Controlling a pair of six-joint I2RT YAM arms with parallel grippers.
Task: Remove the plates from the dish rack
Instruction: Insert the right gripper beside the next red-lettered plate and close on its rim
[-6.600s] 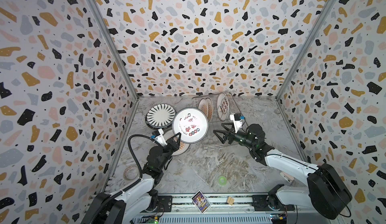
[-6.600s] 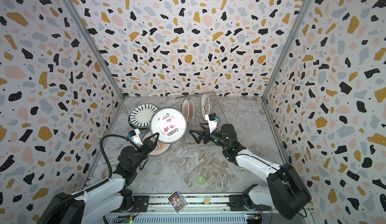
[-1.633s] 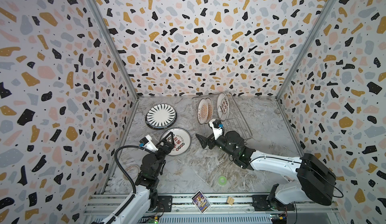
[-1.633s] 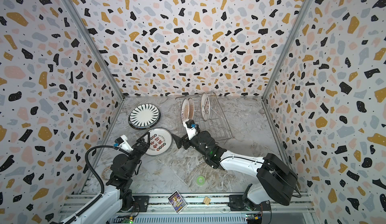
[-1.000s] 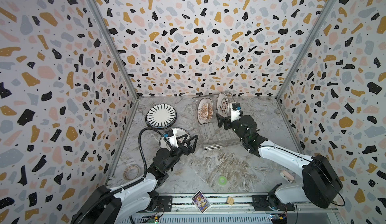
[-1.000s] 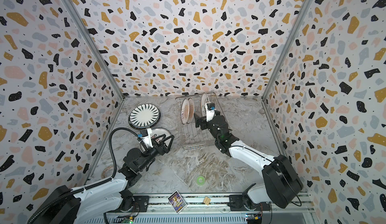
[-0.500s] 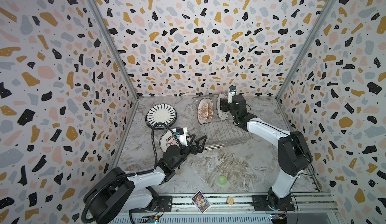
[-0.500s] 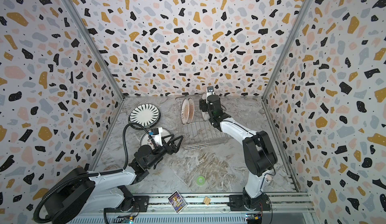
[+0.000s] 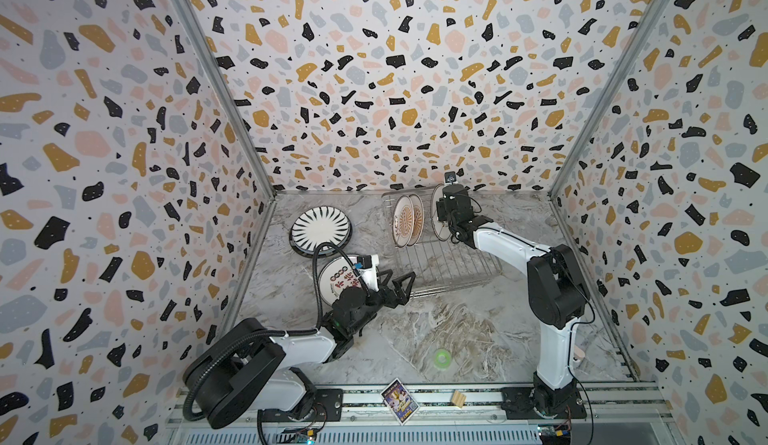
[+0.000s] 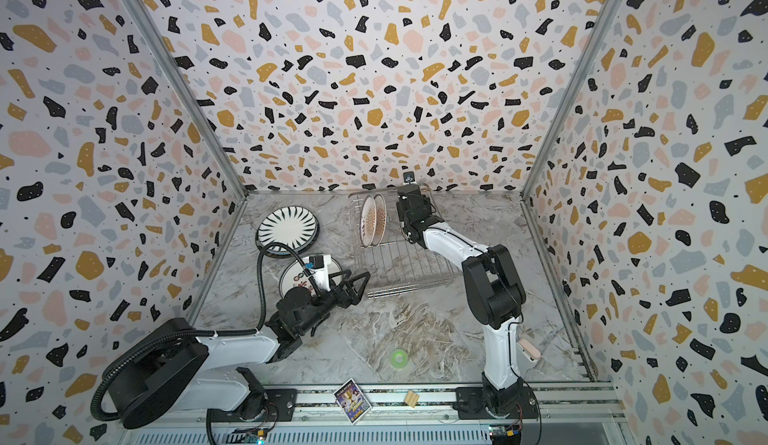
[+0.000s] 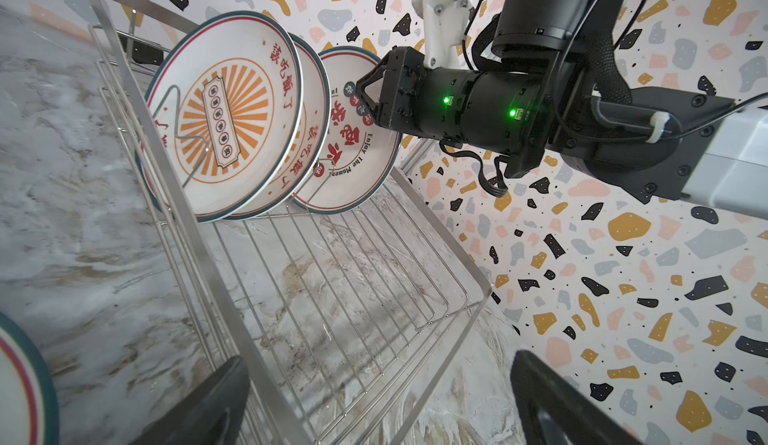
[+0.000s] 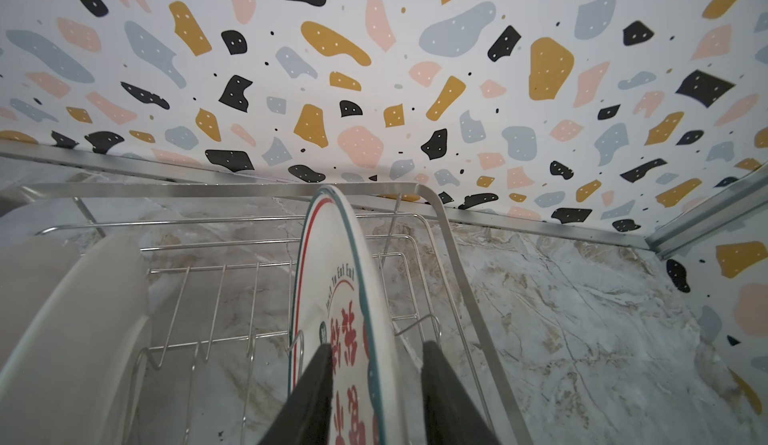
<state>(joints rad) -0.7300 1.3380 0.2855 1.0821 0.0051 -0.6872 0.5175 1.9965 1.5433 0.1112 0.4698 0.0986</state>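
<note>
right claw (image 12: 376, 345) narrowed astride rim of red-lettered plate (image 12: 332, 281), gap at one finger (image 12: 440, 380) | plate upright at dish rack (image 9: 453, 262) far end, sunburst plates (image 9: 405, 218) just beside | rack's near half free | left claw (image 9: 402, 274) spread wide over bench (image 9: 436, 322) by rack's near corner

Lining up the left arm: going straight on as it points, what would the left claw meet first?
Likely the near rim of the shiny silver wire dish rack, right ahead of the open left claw; depth is unclear.

Right hand (image 12: 378, 345) narrowed astride racked plate (image 12: 328, 264) rim.
</note>
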